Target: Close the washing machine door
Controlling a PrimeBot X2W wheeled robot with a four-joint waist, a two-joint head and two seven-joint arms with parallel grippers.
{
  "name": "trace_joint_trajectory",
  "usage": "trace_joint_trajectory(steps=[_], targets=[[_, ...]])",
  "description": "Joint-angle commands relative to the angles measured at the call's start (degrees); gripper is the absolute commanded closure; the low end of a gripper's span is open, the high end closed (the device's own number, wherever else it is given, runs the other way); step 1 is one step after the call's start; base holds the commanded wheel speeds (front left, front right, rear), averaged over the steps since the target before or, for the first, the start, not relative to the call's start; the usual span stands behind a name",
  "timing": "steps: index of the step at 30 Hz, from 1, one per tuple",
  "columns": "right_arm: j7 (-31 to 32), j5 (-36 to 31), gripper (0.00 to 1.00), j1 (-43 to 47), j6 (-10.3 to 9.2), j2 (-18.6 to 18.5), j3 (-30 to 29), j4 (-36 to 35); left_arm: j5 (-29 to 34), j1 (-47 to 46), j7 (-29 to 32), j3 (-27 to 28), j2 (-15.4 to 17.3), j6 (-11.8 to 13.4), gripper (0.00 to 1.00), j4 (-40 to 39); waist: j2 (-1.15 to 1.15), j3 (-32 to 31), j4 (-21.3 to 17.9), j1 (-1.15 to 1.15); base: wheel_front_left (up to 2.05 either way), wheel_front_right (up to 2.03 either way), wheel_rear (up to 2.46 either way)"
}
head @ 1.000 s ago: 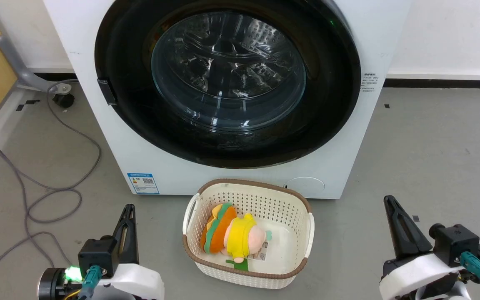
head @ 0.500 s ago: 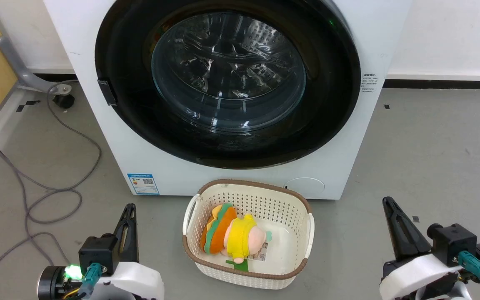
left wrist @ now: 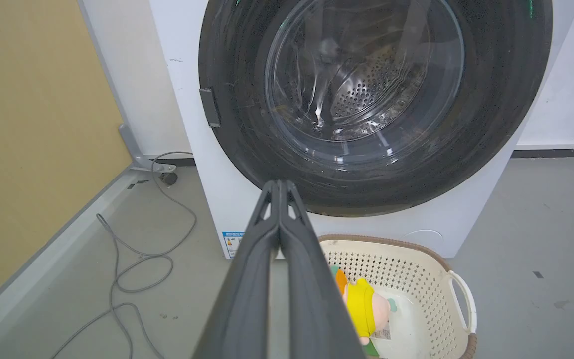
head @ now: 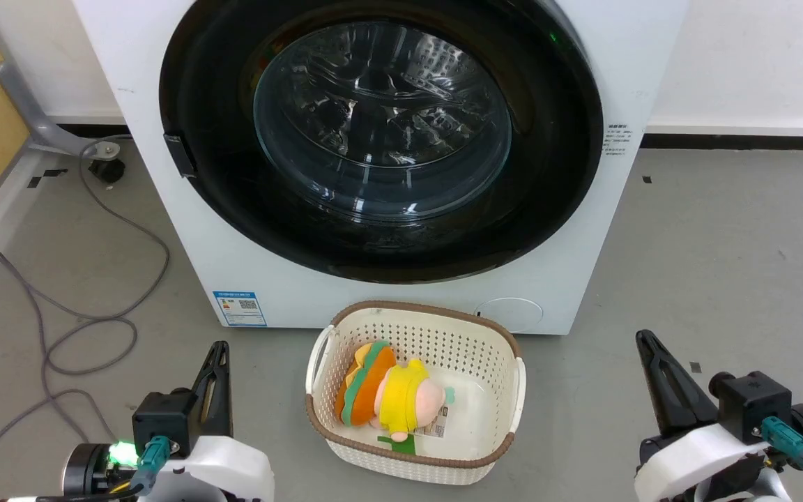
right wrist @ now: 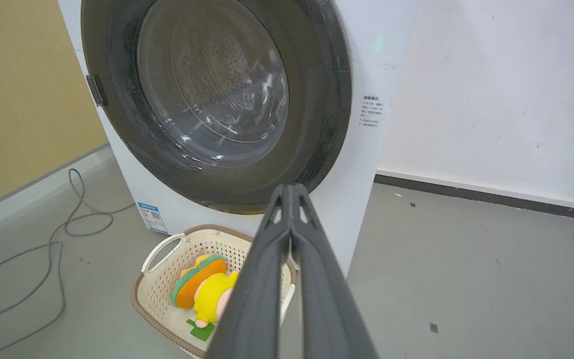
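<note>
Both of your grippers are low and well short of the washer. Your left gripper has its two dark fingers pressed together on nothing, and so does your right gripper; both point up towards the machine.

The washing machine door is ahead of you and above both grippers, between them as the head camera sees it, and apart from both. Its glossy black ring lies flat against the front of the white washing machine, with no gap that you can make out, and the perforated steel drum shows through the bulging glass. A small dark handle tab sits on the door's left edge, up and forward of your left fingers.

Low on the machine's front you have a blue label on the left and a round white cover on the right. Just in front of the machine, on the grey floor, stands a cream perforated basket between your two arms, holding a plush toy in orange, green and yellow. A grey cable loops over the floor to your left.
</note>
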Motion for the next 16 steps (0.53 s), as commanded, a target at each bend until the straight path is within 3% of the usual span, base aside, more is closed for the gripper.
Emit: trace_joint_trajectory(steps=[1, 16], targets=[[0.2, -0.3, 1.0, 1.1, -0.04, 0.3, -0.1, -0.6, 0.4, 0.0, 0.2, 0.2, 0.0, -0.3, 1.0, -0.3, 0.0, 0.0, 0.0, 0.0, 0.0, 0.0, 0.0], [2.0, -1.4, 1.0, 1.4, -0.05, 0.3, -0.1, -1.8, 0.5, -0.1, 1.9, 0.5, -0.1, -1.2, 1.0, -1.0, 0.0, -0.1, 0.0, 0.0, 0.0, 0.0, 0.0]])
